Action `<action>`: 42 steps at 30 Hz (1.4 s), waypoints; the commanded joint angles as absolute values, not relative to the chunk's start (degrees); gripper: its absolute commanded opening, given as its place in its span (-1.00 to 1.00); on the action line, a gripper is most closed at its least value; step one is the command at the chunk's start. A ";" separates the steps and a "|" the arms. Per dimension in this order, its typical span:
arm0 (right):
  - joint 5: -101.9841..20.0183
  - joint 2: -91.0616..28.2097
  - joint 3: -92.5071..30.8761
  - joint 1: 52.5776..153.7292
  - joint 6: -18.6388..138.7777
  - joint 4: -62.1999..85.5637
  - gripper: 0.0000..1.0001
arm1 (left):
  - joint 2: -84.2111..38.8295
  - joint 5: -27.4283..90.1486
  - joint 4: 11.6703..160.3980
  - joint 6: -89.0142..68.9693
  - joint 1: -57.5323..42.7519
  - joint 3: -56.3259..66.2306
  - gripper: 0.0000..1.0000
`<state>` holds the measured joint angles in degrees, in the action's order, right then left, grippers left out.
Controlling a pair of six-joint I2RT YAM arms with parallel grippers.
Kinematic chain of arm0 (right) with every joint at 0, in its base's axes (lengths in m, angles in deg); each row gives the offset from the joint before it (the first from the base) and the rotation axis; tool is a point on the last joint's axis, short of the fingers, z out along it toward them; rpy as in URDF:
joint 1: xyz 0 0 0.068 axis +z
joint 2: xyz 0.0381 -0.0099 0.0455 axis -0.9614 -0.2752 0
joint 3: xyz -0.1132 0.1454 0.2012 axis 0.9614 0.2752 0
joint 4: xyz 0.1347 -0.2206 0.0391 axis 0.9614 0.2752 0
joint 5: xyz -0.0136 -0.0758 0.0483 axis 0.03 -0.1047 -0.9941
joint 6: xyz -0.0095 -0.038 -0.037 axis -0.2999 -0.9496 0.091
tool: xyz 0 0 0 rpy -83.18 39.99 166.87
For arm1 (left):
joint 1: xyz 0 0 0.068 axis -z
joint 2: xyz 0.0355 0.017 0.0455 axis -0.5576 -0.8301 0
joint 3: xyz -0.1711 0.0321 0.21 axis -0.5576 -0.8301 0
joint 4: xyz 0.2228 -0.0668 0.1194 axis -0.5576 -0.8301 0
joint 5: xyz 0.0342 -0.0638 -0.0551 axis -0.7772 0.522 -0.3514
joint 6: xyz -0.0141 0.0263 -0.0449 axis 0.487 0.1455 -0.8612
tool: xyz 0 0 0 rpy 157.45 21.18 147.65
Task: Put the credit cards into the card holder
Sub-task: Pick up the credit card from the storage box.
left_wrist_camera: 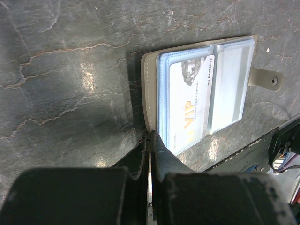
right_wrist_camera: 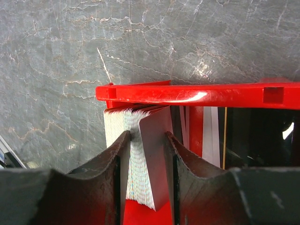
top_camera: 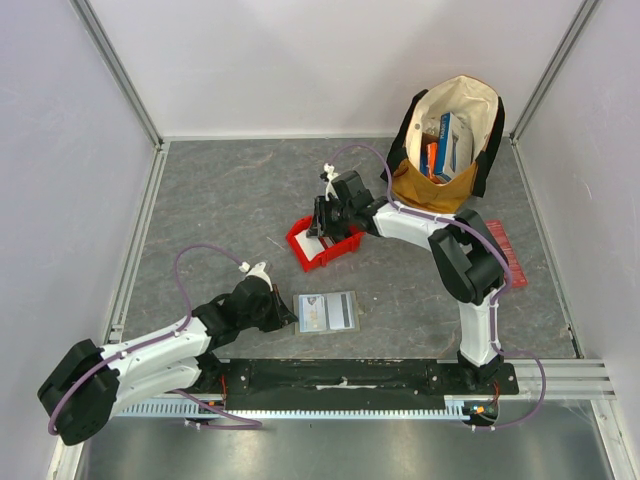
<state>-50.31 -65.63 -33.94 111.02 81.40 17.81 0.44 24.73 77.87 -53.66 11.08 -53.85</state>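
Showing gold "VIP" lettering, a white card (left_wrist_camera: 187, 103) sits in the card holder (left_wrist_camera: 149, 93).

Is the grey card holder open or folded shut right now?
Open. The card holder lies spread flat, its clear pockets facing up, a VIP card showing in one.

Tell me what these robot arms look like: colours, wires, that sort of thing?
The left arm and right arm are both white shells with chunky black joints. A thin purple cable loops along each. The right gripper has two dark, curved fingers.
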 commanded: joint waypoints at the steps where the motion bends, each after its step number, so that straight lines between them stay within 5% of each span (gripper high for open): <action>1: -51.27 -62.85 -33.14 110.77 81.99 16.19 -0.23 | 0.16 24.15 78.74 -53.55 10.85 -53.59 -0.96; 20: -51.62 -60.47 -32.17 109.27 82.17 15.48 -0.59 | 0.07 24.24 78.83 -53.37 10.85 -53.68 -0.96; 31: -44.07 -59.24 -32.61 108.57 79.01 18.20 -0.99 | 0.42 24.07 78.48 -53.46 10.67 -53.77 -0.97; 42: -31.61 -59.24 -36.13 111.72 70.05 24.27 -1.00 | 0.16 24.15 79.01 -53.46 10.67 -53.86 -0.96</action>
